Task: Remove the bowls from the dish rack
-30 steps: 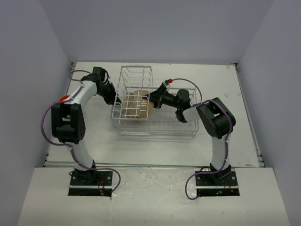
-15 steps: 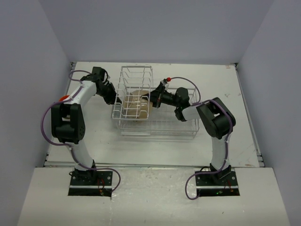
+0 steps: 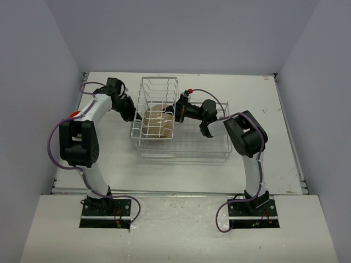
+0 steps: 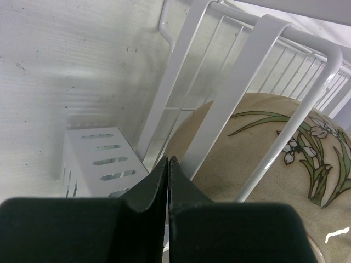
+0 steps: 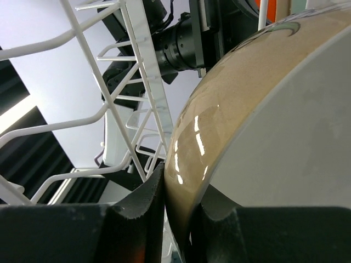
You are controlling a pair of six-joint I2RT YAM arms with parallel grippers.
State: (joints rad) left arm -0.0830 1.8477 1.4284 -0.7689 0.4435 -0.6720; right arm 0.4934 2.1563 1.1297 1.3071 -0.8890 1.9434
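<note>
**Pushed right gripper (image 3: 176,108) farther left, onto bowl (image 3: 159,123)**

Against the frame a second before, found the right arm (image 3: 249,137) swung leftward and toward the far edge of the tabletop (image 3: 109,159). Saw its forearm drawn across the low basket end of the rack (image 3: 203,149) and its tip brought up against the bowl's right side. Found the left arm (image 3: 82,137) just where it had been.

Saw the rack standing at mid-tabletop, nearer the far edge than the near one, with the tall slotted part at its left end and the low basket stretching toward the right edge. Saw the bowl, tan with green leaves and white flowers on its outside, standing on edge inside the tall part, leaning among the white wires.

In the right wrist view, caught the fingers (image 5: 145,205) set one to each side of the bowl's rim, one pressed against the glossy tan wall, the other against the pale grey inside, so clamped on the bowl.

Found the left gripper (image 3: 130,111) outside the rack's left side, close to the bowl yet parted from it by the wires. Saw its fingers together, tip against tip, with nothing between them. Could not tell whether those tips touched the nearest wire. Noted a white slotted block (image 4: 98,159) low down, just beside the rack's left wires.
</note>
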